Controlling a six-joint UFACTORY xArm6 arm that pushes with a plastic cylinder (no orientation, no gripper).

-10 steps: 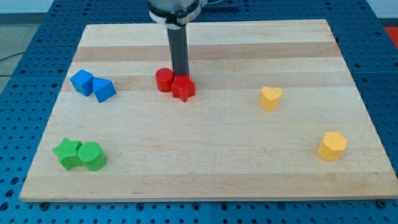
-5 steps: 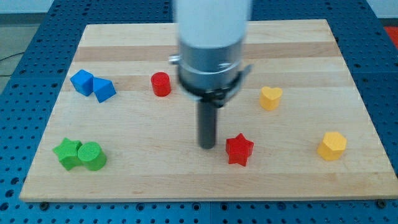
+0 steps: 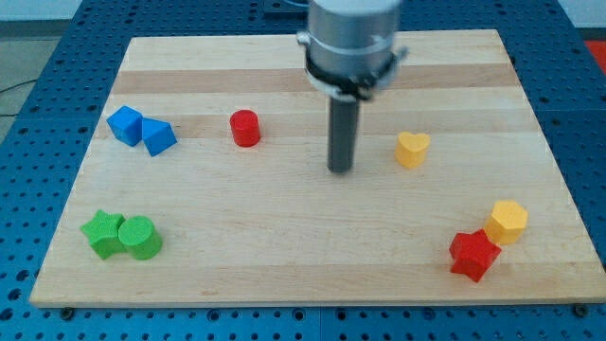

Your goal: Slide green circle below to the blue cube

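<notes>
The green circle (image 3: 140,237) lies near the board's bottom left corner, touching a green star (image 3: 102,233) on its left. The blue cube (image 3: 124,124) sits at the upper left, touching a blue triangular block (image 3: 158,137) on its right. My tip (image 3: 340,170) is moving fast over the board's middle, far to the right of both the green circle and the blue cube, between the red cylinder (image 3: 245,128) and the yellow heart (image 3: 412,149).
A red star (image 3: 473,255) lies at the bottom right, touching a yellow hexagon (image 3: 507,222). The wooden board (image 3: 312,57) sits on a blue perforated table.
The red star has gone from beside the red cylinder to the bottom right, against the yellow hexagon. My tip moved down to the board's middle, then up and right a little.
</notes>
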